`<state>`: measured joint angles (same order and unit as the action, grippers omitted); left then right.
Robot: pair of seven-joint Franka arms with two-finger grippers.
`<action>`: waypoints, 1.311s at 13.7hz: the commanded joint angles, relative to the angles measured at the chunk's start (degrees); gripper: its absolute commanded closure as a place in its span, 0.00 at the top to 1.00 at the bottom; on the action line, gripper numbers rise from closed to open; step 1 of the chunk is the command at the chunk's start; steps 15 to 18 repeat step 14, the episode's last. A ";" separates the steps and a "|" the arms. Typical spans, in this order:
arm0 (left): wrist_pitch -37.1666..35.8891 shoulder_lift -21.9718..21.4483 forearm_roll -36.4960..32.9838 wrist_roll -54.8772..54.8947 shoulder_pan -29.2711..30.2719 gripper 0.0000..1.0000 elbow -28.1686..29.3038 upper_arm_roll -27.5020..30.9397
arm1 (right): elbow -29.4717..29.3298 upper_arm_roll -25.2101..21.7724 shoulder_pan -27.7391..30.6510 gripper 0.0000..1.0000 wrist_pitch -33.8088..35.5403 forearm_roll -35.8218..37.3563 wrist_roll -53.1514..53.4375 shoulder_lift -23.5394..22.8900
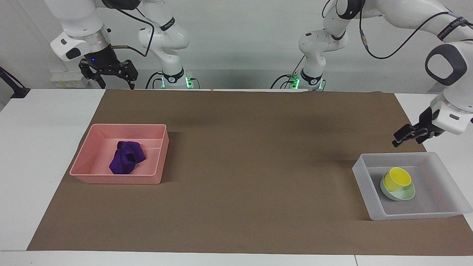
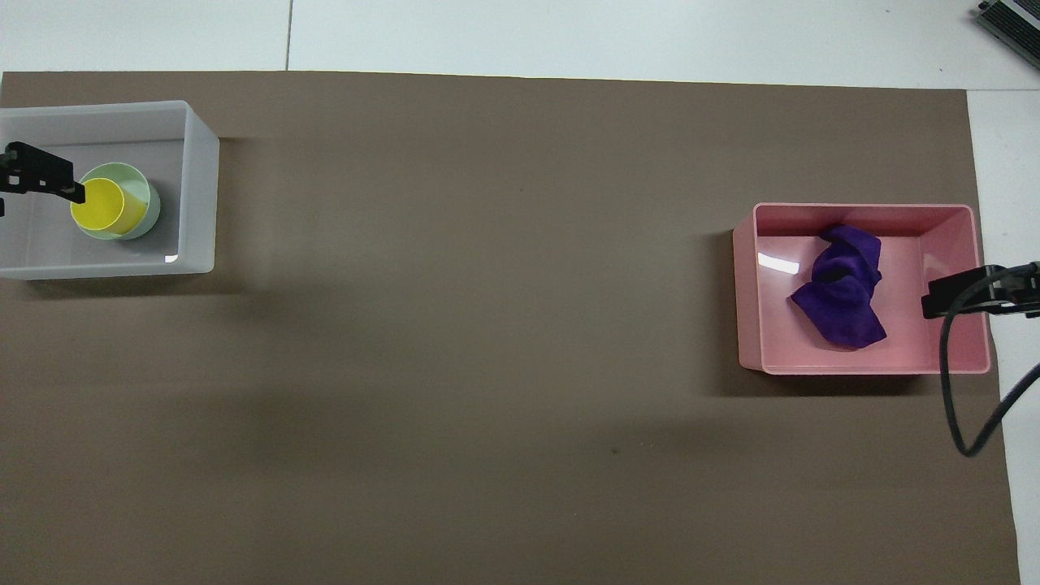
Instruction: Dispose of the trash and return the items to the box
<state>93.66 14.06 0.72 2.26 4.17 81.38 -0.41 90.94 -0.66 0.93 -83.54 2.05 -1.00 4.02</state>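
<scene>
The yellow cup (image 1: 396,178) sits tilted in the mint-green bowl (image 1: 405,194), inside the translucent box (image 1: 364,173) at the left arm's end of the table. My left gripper (image 1: 402,137) is open and empty, raised above the box. In the overhead view the left gripper (image 2: 57,179) shows beside the cup (image 2: 97,207) and bowl (image 2: 148,195) in the box (image 2: 199,187). The purple cloth (image 1: 126,157) lies crumpled in the pink tray (image 1: 118,179). My right gripper (image 1: 116,83) is open and empty, held high near its base.
A brown mat (image 1: 236,147) covers most of the white table. The pink tray (image 2: 747,284) with the cloth (image 2: 841,296) stands at the right arm's end. The right gripper (image 2: 955,294) and its cable overlap that tray's edge in the overhead view.
</scene>
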 commanded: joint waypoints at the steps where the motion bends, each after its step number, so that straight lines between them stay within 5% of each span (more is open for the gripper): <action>1: 2.56 -7.63 -2.39 -0.23 -4.51 1.00 11.32 0.76 | 1.88 0.04 0.12 1.00 -1.19 -0.38 -1.02 1.34; 7: 2.32 -16.69 -1.78 -0.14 -9.27 1.00 15.82 0.58 | 2.58 0.04 0.65 1.00 -1.10 -0.38 -1.19 1.78; 18: -0.15 -16.08 -1.86 -0.50 -6.54 1.00 13.28 -2.32 | 2.49 -0.05 0.65 1.00 -4.26 -0.38 -0.93 1.52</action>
